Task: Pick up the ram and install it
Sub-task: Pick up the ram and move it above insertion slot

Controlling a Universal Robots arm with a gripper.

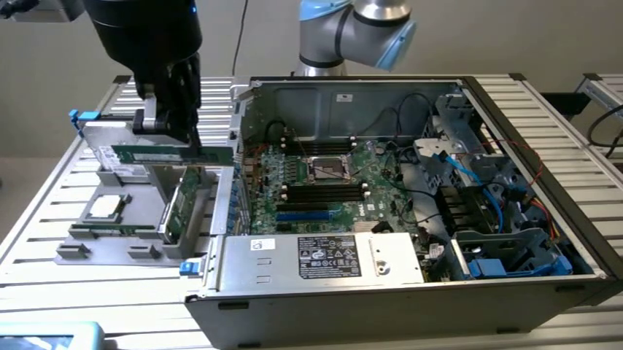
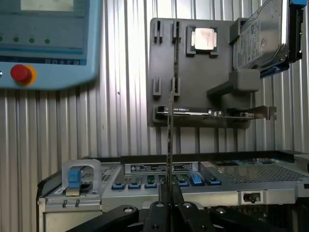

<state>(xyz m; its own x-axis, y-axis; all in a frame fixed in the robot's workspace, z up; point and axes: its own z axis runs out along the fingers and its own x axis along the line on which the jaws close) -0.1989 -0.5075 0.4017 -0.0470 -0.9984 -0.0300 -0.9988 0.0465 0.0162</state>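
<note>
The ram (image 1: pixel 136 154) is a long thin green stick held level in the air, above the grey parts holder (image 1: pixel 78 251) at the exterior view's left. My gripper (image 1: pixel 187 146) is shut on the stick near its middle. In the wrist view, the ram (image 2: pixel 170 140) shows edge-on as a thin line rising from between my gripper's (image 2: pixel 169 193) closed fingers. The open computer case (image 1: pixel 389 306) lies just to the exterior view's right, with its motherboard (image 1: pixel 375 164) and long black slots (image 1: pixel 322 191) exposed.
The holder also carries a processor (image 1: pixel 107 206), an upright green expansion card (image 1: pixel 181 204) and a hard drive (image 2: pixel 260 38). The case's metal side wall (image 1: pixel 241 138) stands between the ram and the motherboard. A teach pendant (image 2: pixel 48 43) with a red button (image 2: pixel 20 73) lies on the slatted table.
</note>
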